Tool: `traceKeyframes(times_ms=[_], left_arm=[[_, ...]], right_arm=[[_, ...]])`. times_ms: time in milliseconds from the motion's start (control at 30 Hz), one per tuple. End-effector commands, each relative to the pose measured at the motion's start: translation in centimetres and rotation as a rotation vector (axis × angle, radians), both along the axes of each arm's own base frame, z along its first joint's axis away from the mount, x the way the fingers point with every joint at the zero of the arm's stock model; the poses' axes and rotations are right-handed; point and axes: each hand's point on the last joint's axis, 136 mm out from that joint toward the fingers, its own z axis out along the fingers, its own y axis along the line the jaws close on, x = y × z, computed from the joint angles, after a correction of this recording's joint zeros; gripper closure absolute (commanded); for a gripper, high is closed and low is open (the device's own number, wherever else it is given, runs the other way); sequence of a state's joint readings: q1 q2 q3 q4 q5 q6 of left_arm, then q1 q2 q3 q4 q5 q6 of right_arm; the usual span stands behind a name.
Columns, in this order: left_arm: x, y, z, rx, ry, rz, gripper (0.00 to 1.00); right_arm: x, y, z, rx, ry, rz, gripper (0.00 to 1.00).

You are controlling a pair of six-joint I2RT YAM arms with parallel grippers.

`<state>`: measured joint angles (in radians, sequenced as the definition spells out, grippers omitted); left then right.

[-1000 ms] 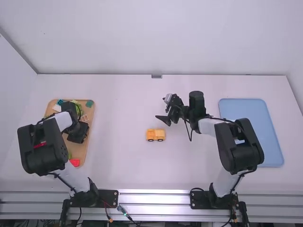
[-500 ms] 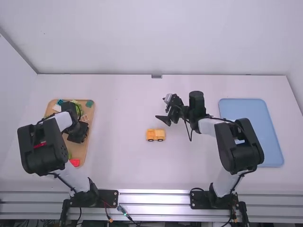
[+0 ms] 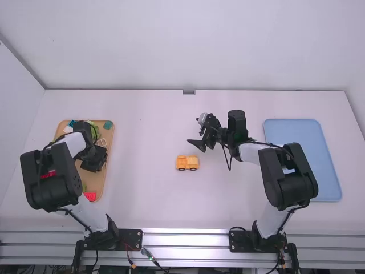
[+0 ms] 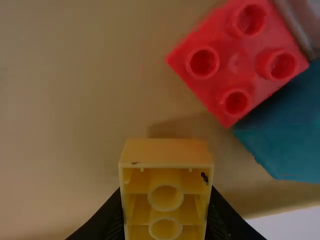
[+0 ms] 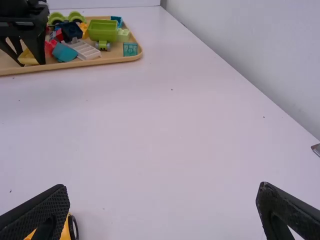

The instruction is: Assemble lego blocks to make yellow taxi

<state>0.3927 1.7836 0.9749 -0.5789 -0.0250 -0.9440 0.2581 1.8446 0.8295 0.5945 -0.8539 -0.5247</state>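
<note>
Two grippers are at work over the white tabletop (image 3: 148, 200). At the left, the left gripper (image 3: 94, 161) is over the wooden tray (image 3: 110, 142), its jaws pinching a yellow block (image 4: 166, 155) whose hollow, tubed underside faces the wrist camera. Whether that block touches the tray, I cannot tell. Just beside it in the tray lie a red brick (image 4: 240, 60), studs up, and a teal block (image 4: 285, 130). Green pieces (image 5: 102, 30) and a white piece (image 5: 86, 50) share the tray, and another red block (image 3: 90, 196) sits at its near end.

The yellow vehicle (image 3: 187, 162), the taxi so far, stands on its dark wheels near the middle of the tabletop. A little farther from the near edge is the right gripper (image 3: 195, 130), jaws spread wide with nothing between them. At the right lies a blue tray (image 3: 296, 131), partly behind the right arm.
</note>
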Motion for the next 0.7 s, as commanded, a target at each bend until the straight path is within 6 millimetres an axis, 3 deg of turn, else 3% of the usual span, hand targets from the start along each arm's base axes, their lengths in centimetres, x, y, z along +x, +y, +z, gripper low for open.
traceKeyframes(times_ms=[0, 133, 300, 533, 667], left_arm=[[2.0, 0.6, 1.9, 0.018, -0.051, -0.067, 0.98], [3.7, 1.0, 3.7, 0.026, -0.092, -0.136, 0.98], [7.7, -0.6, 6.4, -0.038, -0.265, -0.367, 0.98], [9.9, -1.1, 9.1, 0.014, -0.368, -0.464, 0.98], [11.0, -3.2, 11.4, 0.071, -0.442, -0.598, 0.98]], right_arm=[[0.4, 0.4, 1.7, 0.017, -0.037, 0.011, 0.01], [0.3, 0.4, 1.7, 0.018, -0.038, 0.012, 0.01], [0.4, 0.5, 2.0, 0.04, -0.007, 0.001, 0.01], [1.0, 0.6, 3.4, 0.143, 0.113, -0.063, 0.01], [1.3, 0.7, 4.1, 0.202, 0.192, -0.093, 0.01]])
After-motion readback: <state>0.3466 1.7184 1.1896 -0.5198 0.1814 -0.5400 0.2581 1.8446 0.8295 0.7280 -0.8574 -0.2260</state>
